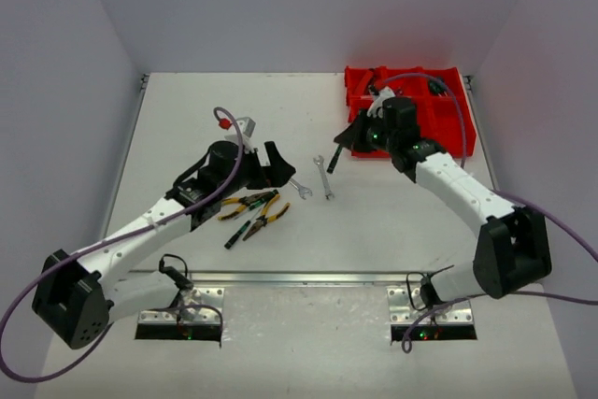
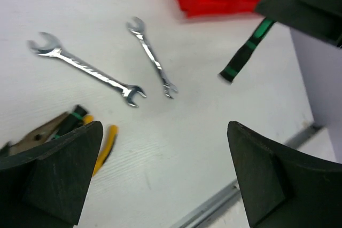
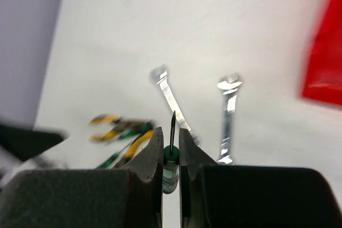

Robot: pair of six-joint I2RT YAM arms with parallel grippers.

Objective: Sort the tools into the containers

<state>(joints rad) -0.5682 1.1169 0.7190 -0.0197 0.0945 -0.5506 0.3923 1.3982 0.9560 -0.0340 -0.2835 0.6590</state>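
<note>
Red containers (image 1: 447,123) at the far right already hold a few dark tools (image 1: 435,87), while two wrenches (image 1: 323,178), yellow pliers (image 1: 252,205) and a loose screwdriver (image 1: 235,235) wait on the counter (image 1: 187,109). Right hand (image 3: 171,137), just beside the containers, is clamped on a green-black screwdriver (image 3: 170,166); left hand (image 2: 164,129) hovers with fingers spread wide near the pliers.

No legible text, brand, number or sign on wrenches (image 2: 88,70), red bins (image 1: 444,137) or elsewhere.
</note>
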